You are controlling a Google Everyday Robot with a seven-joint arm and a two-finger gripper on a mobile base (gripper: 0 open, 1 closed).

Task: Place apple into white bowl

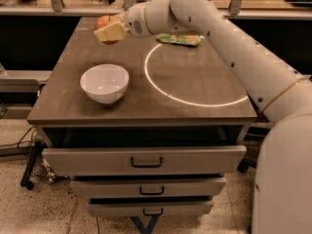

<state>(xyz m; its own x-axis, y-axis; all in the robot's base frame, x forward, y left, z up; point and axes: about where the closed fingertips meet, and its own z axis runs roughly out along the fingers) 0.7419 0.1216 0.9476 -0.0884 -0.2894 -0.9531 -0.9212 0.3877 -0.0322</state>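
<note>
My gripper [109, 30] is at the far left of the table, raised above its top, and is shut on the apple [102, 22], which shows as a red-orange round shape between and behind the pale fingers [111, 32]. The white bowl [104, 83] stands upright and empty on the table near the front left, below and in front of the gripper, apart from it. My white arm reaches in from the right across the table's back.
A green snack bag [178, 39] lies at the back of the brown table [195, 82]. A bright ring of light lies across the tabletop's right half. Closed drawers [146, 160] sit below the front edge. A shelf runs behind the table.
</note>
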